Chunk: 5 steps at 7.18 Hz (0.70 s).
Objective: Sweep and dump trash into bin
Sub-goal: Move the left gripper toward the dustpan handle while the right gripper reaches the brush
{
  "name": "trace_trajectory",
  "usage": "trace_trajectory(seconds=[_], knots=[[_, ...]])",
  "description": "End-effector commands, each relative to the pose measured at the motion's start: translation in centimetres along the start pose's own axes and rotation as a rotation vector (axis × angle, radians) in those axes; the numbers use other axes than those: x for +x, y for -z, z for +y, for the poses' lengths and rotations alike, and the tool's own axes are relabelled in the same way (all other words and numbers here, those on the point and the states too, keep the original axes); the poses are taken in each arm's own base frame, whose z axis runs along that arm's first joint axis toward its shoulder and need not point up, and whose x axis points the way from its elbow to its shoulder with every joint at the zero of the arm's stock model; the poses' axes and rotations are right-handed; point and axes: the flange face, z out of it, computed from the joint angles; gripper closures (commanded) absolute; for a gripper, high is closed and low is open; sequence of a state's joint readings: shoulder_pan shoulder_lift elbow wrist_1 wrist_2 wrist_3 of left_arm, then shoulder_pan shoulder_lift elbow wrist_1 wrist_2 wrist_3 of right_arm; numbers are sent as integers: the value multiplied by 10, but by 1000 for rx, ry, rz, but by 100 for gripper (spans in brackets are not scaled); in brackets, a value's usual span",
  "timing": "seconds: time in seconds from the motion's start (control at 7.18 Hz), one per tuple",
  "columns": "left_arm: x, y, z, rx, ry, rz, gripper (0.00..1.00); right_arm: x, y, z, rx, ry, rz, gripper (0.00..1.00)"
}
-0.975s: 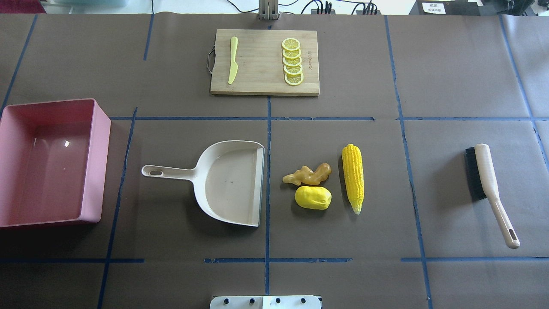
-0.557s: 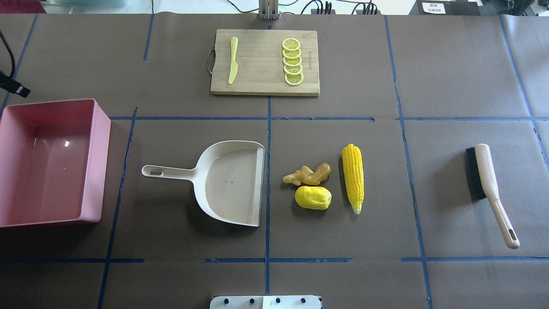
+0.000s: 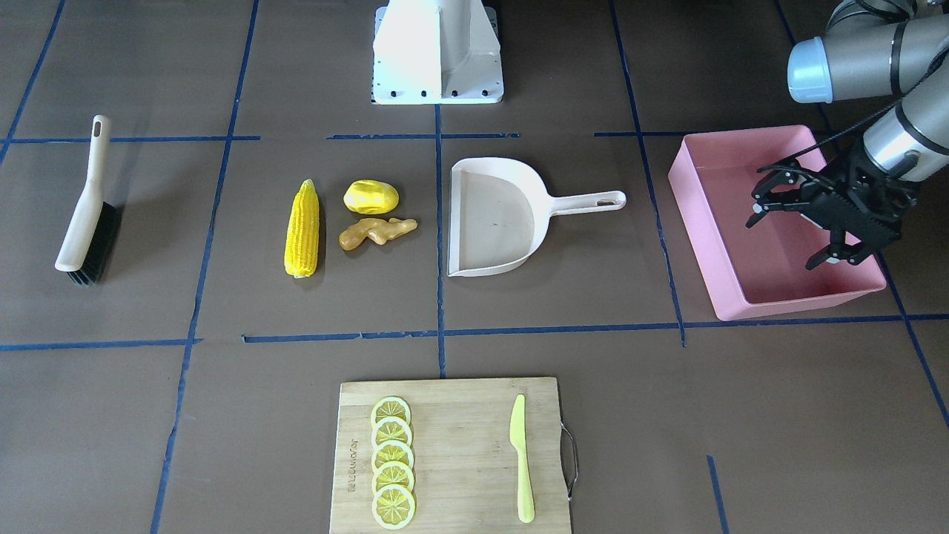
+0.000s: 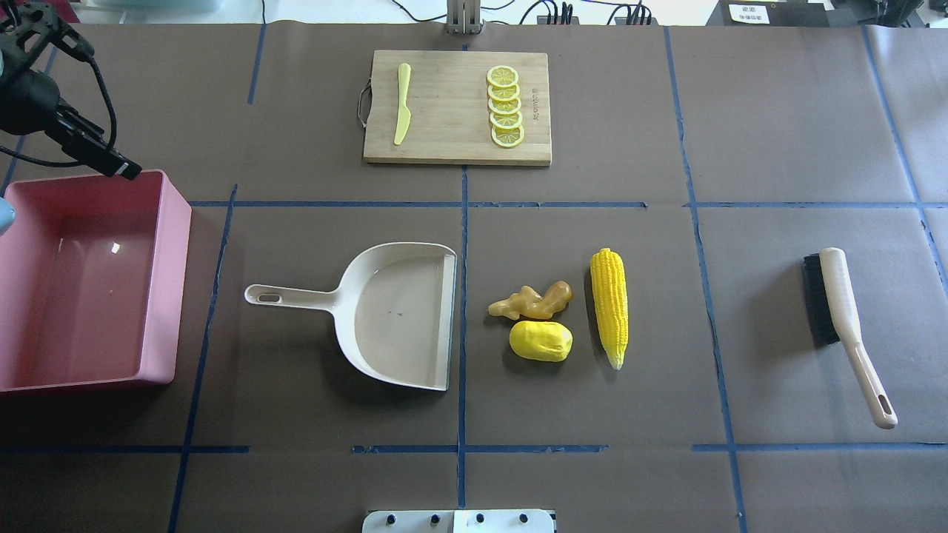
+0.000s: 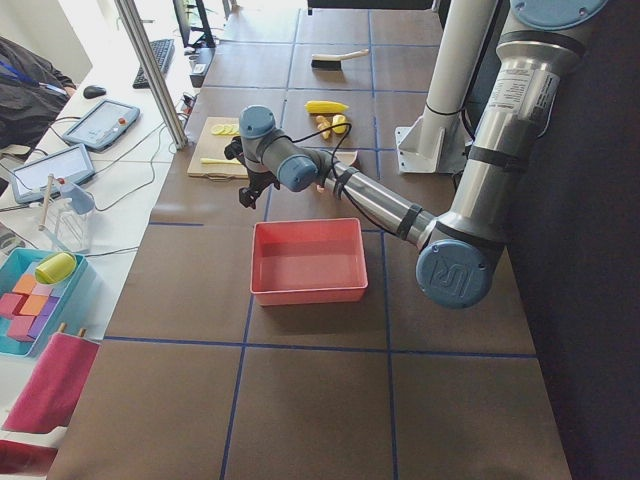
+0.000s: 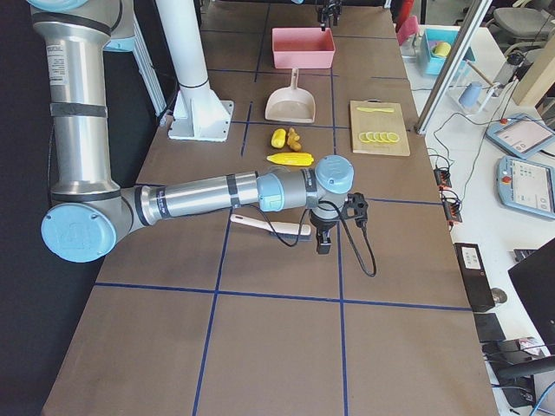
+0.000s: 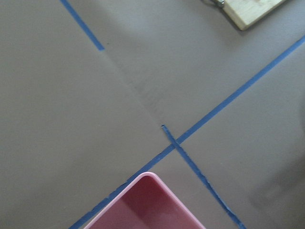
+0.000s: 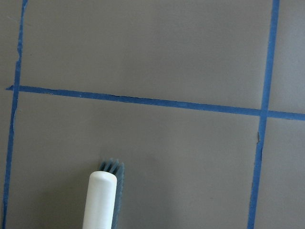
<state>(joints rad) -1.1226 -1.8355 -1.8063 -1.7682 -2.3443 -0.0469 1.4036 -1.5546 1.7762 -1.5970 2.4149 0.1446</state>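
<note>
**gridtape_guy:** Anyone else struggling with the right claw? It's only showing up small in the right-side view, hanging high, just past the brush's bristle end. It's gaping wide, pinching nothing. Its wrist cam is only catching the brush's tip poking in at the bottom, with the rest getting cut off.

**sweepwatch:** Same here. The left claw is reading way better: fingers spreading wide, gripping nothing, hovering by the pink bin. Its own cam is only picking up one bin corner right below it. So I can't tell whether it's hanging over the bin or just outside the wall. The overhead is also chopping the left arm at the frame edge.

**gridtape_guy:** And the stuff to sweep?

**sweepwatch:** The corn cob, potato lump and ginger root are lying on the table. They're well apart from the left claw, beyond the dustpan, between the two claws.

**gridtape_guy:** Anything changing vs a second ago?

**sweepwatch:** Both arms. The overhead was showing none of the left one back then, and now it's reaching in at the corner past the bin. The foods, dustpan, brush and bin aren't budging.
</note>
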Motion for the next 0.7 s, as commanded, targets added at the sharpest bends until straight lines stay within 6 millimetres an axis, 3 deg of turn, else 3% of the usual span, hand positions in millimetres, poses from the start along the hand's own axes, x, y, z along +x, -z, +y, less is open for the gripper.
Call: trace_trajectory(seconds=[0.0,0.14,0.28,0.42,0.56], knots=[[39,-1,-23,20,-73,30,0,-39,-16,-5,-20,-20,26,0],[53,-7,-32,16,-88,46,0,-71,-14,4,-1,-100,61,0],[54,-8,-32,14,-90,48,0,-87,-18,40,-21,-195,63,1],[64,-17,-35,5,-102,62,0,-101,-33,65,-8,-227,35,1],[69,-24,-35,-6,-108,71,0,-102,-58,97,23,-244,-4,1]])
